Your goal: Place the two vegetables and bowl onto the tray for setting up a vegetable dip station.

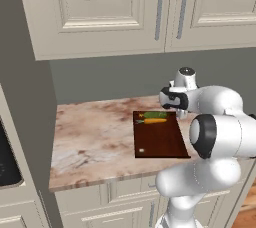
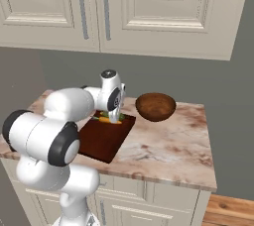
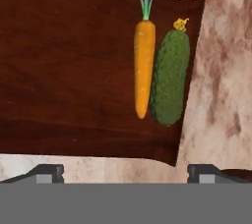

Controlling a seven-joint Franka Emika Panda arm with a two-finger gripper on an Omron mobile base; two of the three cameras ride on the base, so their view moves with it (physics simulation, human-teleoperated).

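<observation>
The orange carrot [image 3: 143, 68] and the dark green cucumber [image 3: 170, 83] lie side by side, touching, on the far end of the dark brown tray [image 3: 64, 70]. From the left base view the carrot [image 1: 154, 120] and cucumber [image 1: 155, 115] rest at the tray's [image 1: 160, 139] back edge. My gripper [image 3: 125, 174] hovers above that end of the tray, open wide, with nothing between its fingertips [image 3: 47, 173]. The reddish-brown bowl [image 2: 155, 106] stands on the counter to the right of the tray [image 2: 101, 141], apart from it.
The marble counter [image 1: 90, 142] runs left of the tray to a tall side panel [image 1: 30, 122]. Cream wall cabinets [image 2: 149, 7] hang above. The counter's right end [image 2: 211, 170] drops off beyond the bowl.
</observation>
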